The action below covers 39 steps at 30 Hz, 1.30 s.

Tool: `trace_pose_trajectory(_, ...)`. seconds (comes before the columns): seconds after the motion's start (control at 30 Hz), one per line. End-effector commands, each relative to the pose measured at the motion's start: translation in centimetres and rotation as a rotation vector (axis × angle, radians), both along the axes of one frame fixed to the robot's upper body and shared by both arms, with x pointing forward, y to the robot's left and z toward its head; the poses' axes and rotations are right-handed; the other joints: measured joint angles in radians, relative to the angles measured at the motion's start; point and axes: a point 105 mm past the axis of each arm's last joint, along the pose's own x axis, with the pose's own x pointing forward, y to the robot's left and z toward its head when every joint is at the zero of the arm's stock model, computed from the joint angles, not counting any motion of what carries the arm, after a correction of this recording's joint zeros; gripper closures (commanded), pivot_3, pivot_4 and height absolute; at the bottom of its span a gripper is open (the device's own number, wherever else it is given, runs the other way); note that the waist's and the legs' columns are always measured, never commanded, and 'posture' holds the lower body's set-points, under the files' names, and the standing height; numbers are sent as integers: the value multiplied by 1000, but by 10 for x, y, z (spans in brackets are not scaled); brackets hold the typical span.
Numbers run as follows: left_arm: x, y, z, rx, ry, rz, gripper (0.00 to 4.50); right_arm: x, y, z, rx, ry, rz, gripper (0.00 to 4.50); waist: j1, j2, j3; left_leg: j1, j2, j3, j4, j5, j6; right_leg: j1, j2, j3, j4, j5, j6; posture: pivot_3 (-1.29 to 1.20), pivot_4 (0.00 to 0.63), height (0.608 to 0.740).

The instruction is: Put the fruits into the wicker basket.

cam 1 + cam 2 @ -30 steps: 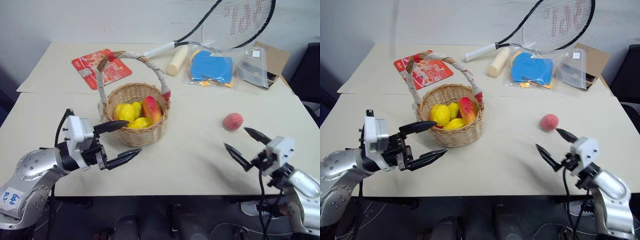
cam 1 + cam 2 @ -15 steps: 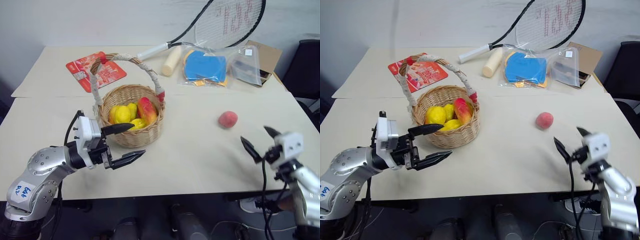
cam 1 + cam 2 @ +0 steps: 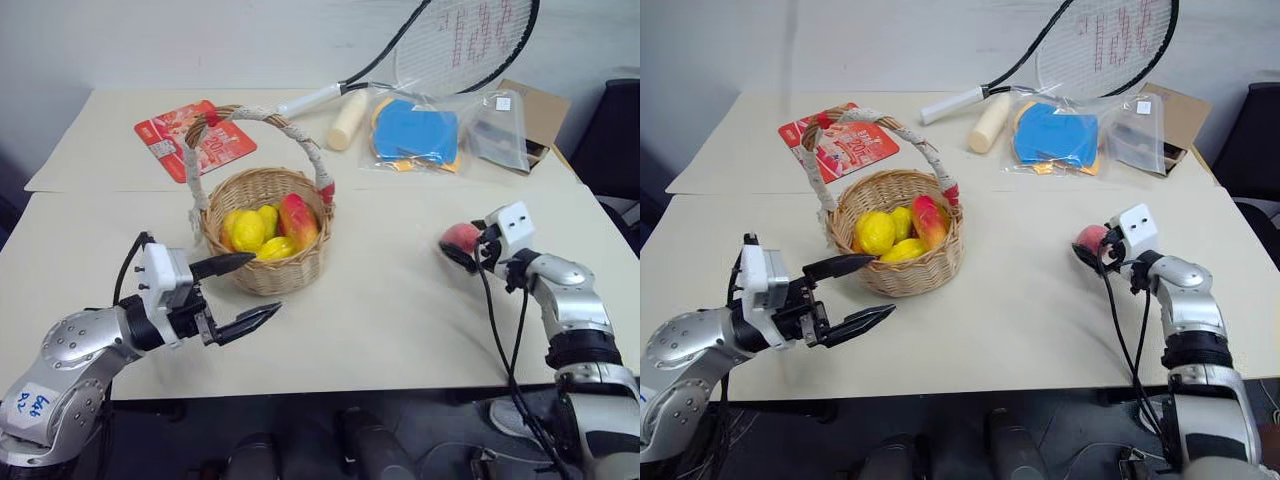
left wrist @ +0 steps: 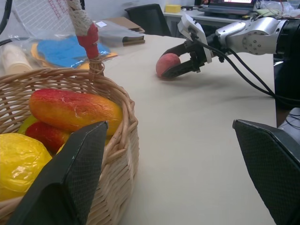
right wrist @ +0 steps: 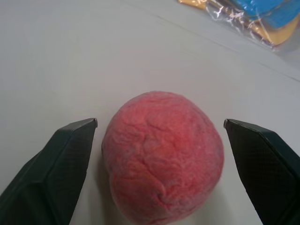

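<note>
Peach (image 3: 459, 238) sits on bench (image 3: 400, 300), well right of wicker basket (image 3: 266, 240), bracketed by right gripper (image 5: 159, 136), jaws spread and untouching. Left gripper (image 3: 240, 295) unclenched, empty, beside basket.

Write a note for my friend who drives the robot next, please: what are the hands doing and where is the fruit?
Left gripper: open, holding nothing, beside the basket.
Right gripper: open, one finger on each side of the peach, not gripping it yet.
Done: lemon and mango lie in the basket with other yellow fruit.
Left: close on the peach, which sits on the table, and carry it to the basket.
</note>
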Motion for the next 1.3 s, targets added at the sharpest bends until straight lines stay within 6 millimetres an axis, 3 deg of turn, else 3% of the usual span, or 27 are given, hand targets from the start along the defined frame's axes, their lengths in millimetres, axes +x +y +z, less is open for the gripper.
trace_pose_trajectory(0.03, -6, 2, 11, 7, -46, 9, 0, 4, 2, 8, 6, -35, 35, 953, -1, 0, 0, 0, 0, 0, 0, 0, 0, 0, 0, 0, 0, 0, 0, 0, 150, 740)
trace_pose_trajectory(0.13, -6, 9, 12, 8, -50, 40, 0, 4, 5, 16, 8, -53, 77, 1811, -1, 0, 0, 1, 0, 0, 0, 0, 0, 0, 0, 0, 0, 0, 0, 0, 150, 740)
trace_pose_trajectory(0.2, -6, 17, 13, 6, -54, 78, 0, -3, 23, 36, 3, -134, 213, 2038, -2, 1, 0, 1, 1, 1, 0, 0, 0, 0, 0, 0, 0, 0, 0, 0, 150, 740)
trace_pose_trajectory(0.3, -8, 36, 19, -64, -68, 166, 0, -36, 85, 75, 78, -212, 585, 2038, -6, 7, 4, 0, 2, 2, 0, 0, 0, -1, 0, 1, 1, 0, 1, 0, 150, 740)
trace_pose_trajectory(0.43, -15, 56, 16, -60, -55, 246, 0, -78, 148, 92, 52, -201, 893, 2038, -12, 8, 5, 1, 8, 1, 0, -2, -3, -2, 3, 0, 2, 0, 1, 0, 150, 740)
trace_pose_trajectory(0.5, -21, 69, 13, -78, -30, 289, 0, -96, 194, 107, 104, -235, 1029, 2038, -15, 7, 5, 1, 9, -1, 1, -2, -5, -1, 4, -1, 2, 0, 0, 0, 150, 740)
trace_pose_trajectory(0.6, -29, 75, 4, -74, 4, 312, 0, -104, 245, 120, 141, -272, 1075, 2038, -27, 7, 5, 1, 10, 0, 0, -3, -5, -2, 5, 0, 2, 0, -1, 0, 150, 740)
trace_pose_trajectory(0.73, -34, 73, 1, -83, 15, 324, 0, -97, 287, 127, 181, -273, 994, 2038, -20, 5, 3, -3, 9, -2, 1, -3, -6, -7, 4, -1, 3, -2, -4, 0, 150, 740)
trace_pose_trajectory(0.9, -37, 71, 1, -97, 14, 345, 0, -84, 316, 114, 64, -284, 880, 2038, -24, 0, 0, -15, 7, -1, 4, -3, -4, -18, -1, -4, 4, -2, -3, 0, 150, 740)
trace_pose_trajectory(1.1, -37, 71, 1, -96, 10, 357, 0, -73, 319, 106, 34, -272, 832, 31, -25, -1, 0, -15, 5, -1, 3, -5, -2, -18, -3, -4, 3, -2, -3, 0, 150, 740)
trace_pose_trajectory(1.17, -37, 71, 3, -82, -7, 357, 0, -89, 313, 118, 117, -286, 942, 31, -27, -1, 0, -15, 5, -1, 3, -5, -2, -18, -3, -4, 3, -2, -3, 0, 150, 740)
trace_pose_trajectory(1.23, -37, 69, 9, -78, -26, 352, 0, -107, 293, 127, 204, -289, 1071, 31, -24, -1, 0, -16, 5, -1, 3, -5, -2, -18, -2, -5, 3, -2, -3, 0, 150, 740)
trace_pose_trajectory(1.3, -37, 70, 11, -79, -30, 352, 0, -117, 272, 120, 190, -248, 1152, 31, -20, -1, 0, -16, 5, -2, 3, -5, -1, -18, -3, -7, 3, -2, -3, 0, 150, 740)
